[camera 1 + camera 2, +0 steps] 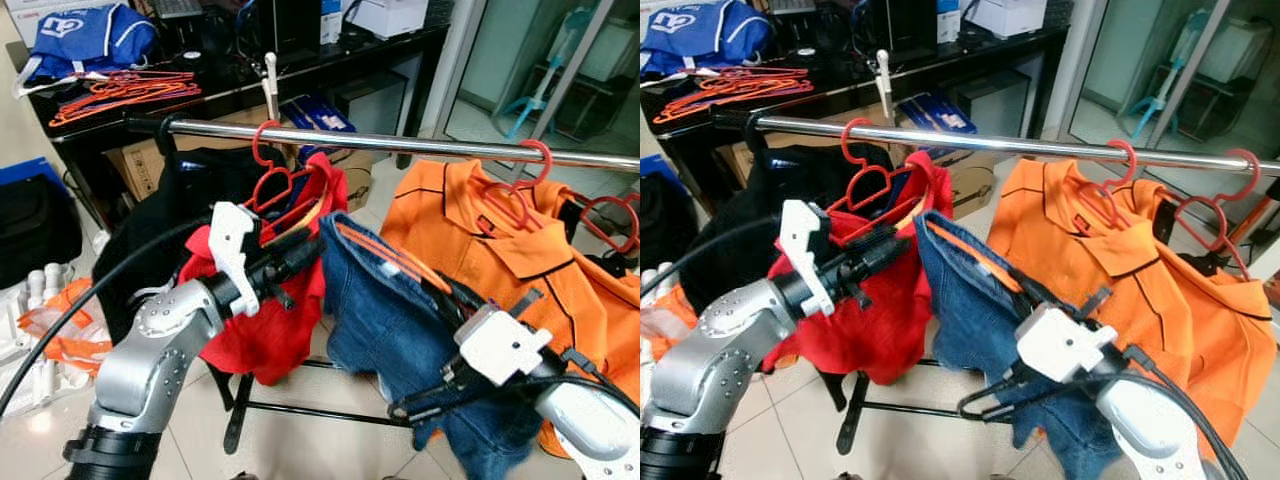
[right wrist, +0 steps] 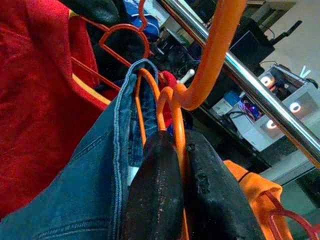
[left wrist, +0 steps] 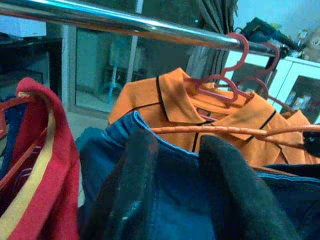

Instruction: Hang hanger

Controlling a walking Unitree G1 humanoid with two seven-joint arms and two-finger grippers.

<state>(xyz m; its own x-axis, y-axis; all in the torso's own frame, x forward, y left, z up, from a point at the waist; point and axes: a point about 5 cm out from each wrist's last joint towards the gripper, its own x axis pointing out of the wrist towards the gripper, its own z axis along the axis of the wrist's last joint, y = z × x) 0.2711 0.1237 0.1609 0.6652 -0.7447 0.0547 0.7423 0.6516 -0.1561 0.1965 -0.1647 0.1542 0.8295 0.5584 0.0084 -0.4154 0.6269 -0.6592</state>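
Note:
An orange hanger (image 1: 385, 255) carries a blue denim garment (image 1: 400, 330) just below the steel rail (image 1: 400, 143). My right gripper (image 2: 180, 150) is shut on the hanger's wire below its hook (image 2: 215, 45), which sits close under the rail. It reaches in from the lower right (image 1: 445, 290). My left gripper (image 1: 310, 250) is at the denim's left edge, beside the red shirt (image 1: 270, 320). Its fingers (image 3: 132, 190) are open. The red shirt hangs on a red hanger (image 1: 268, 160), and orange polo shirts (image 1: 470, 240) hang on red hangers to the right.
A bare stretch of rail lies between the red shirt's hook and the orange polos' hook (image 1: 535, 160). A black garment (image 1: 170, 200) hangs at the rail's left end. Behind stands a black table (image 1: 300, 70) with a pile of orange hangers (image 1: 125, 92). The rack's base bars (image 1: 300, 410) cross the floor.

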